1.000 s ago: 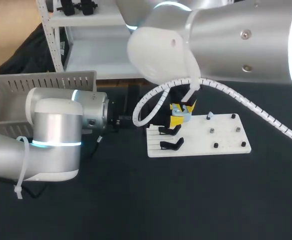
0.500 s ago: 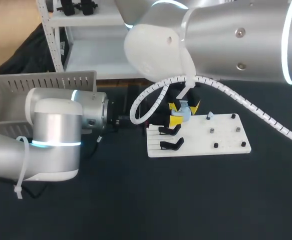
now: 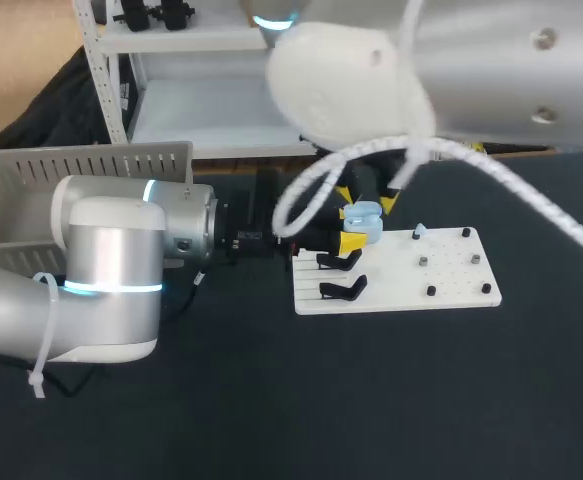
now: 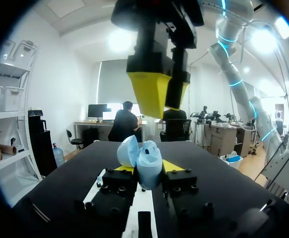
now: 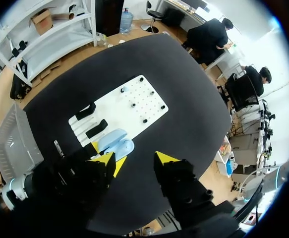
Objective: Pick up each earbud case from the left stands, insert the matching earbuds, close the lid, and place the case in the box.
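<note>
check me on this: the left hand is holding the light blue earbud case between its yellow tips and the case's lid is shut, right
Not quite: the lid is open, not shut. The left wrist view shows it tipped back from the light blue earbud case, which the left hand does hold between its yellow tips.

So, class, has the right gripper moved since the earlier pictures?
Yes. The right gripper has lifted up and away from the white board, uncovering the blue earbud case.
</note>
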